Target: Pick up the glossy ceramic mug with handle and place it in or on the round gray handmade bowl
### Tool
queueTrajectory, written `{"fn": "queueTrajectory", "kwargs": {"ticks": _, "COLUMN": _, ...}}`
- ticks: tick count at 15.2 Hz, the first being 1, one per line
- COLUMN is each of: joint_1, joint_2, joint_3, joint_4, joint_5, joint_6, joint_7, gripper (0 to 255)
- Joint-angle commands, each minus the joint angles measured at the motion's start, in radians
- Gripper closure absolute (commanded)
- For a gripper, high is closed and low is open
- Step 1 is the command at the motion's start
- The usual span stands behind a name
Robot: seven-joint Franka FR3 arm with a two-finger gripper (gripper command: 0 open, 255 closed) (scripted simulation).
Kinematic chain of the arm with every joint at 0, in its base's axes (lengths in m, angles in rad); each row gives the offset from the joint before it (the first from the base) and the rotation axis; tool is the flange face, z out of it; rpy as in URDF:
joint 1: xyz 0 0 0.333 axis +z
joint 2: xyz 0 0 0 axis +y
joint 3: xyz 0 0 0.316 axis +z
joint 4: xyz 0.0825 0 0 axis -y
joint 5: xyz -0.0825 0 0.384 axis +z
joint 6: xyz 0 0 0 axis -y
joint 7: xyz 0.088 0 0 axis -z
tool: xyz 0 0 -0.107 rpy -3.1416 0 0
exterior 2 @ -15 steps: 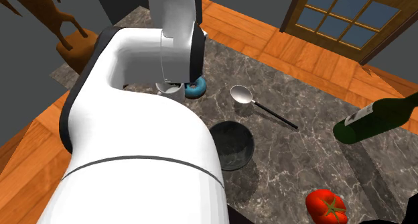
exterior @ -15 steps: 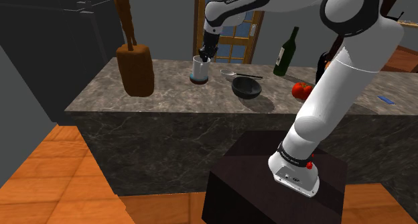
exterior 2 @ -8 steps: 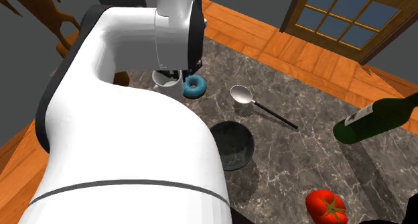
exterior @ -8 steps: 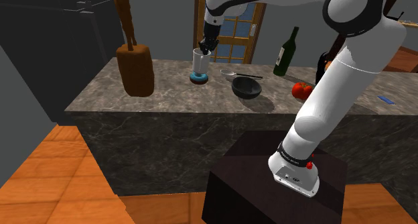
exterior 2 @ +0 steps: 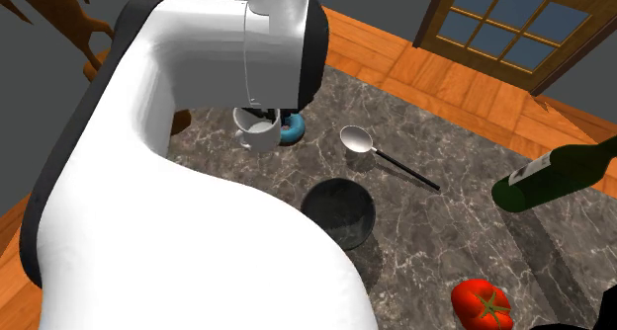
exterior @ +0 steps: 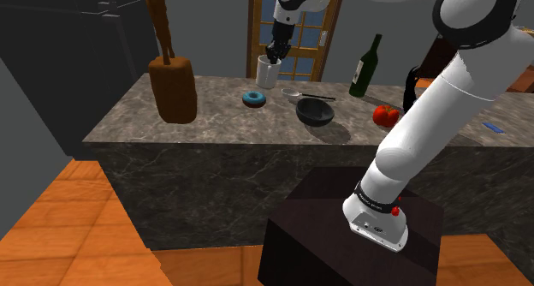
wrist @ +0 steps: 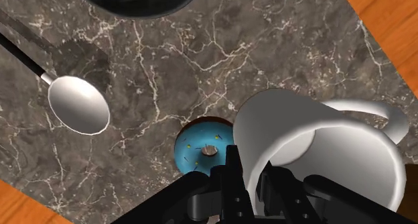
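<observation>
Mug [wrist: 315, 149] (smooth, white, loop-handled) pinched by gripper [wrist: 249, 177] over veined stone counter [wrist: 268, 48].

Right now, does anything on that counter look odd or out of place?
Only mildly. The white mug hangs above the counter, pinched by its rim in the gripper; nothing has spilled. A blue-frosted doughnut lies bare on the stone, with no plate. The dark bowl sits upright and looks undamaged.

— How many of each do you see at the table [exterior: 214, 126]?
— You have one mug [exterior: 268, 71], one bowl [exterior: 314, 112], one spoon [exterior 2: 358, 140], one doughnut [wrist: 201, 149], one bottle [exterior: 365, 67], one tomato [exterior: 387, 115], one wooden figure [exterior: 172, 79].
</observation>
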Motion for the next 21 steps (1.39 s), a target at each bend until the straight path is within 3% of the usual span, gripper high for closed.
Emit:
{"fn": "queueTrajectory", "kwargs": {"ticks": 1, "joint_1": -0.014, "joint_2": -0.052, "joint_3": -0.017, "joint_4": -0.050, "joint_5": -0.006, "joint_6": -0.003, "joint_7": -0.029, "gripper": 255}}
{"fn": "queueTrajectory", "kwargs": {"ticks": 8, "joint_1": -0.072, "joint_2": -0.244, "joint_3": -0.086, "joint_4": -0.206, "joint_5": -0.048, "joint_6": -0.044, "joint_7": -0.132, "gripper": 255}}
{"fn": "queueTrajectory", "kwargs": {"ticks": 16, "joint_1": -0.154, "joint_2": -0.432, "joint_3": -0.185, "joint_4": -0.314, "joint_5": -0.124, "joint_6": -0.125, "joint_7": -0.266, "gripper": 255}}
{"fn": "queueTrajectory", "kwargs": {"ticks": 21, "joint_1": -0.157, "joint_2": -0.432, "joint_3": -0.192, "joint_4": -0.380, "joint_5": -0.129, "joint_6": -0.058, "joint_7": -0.270, "gripper": 255}}
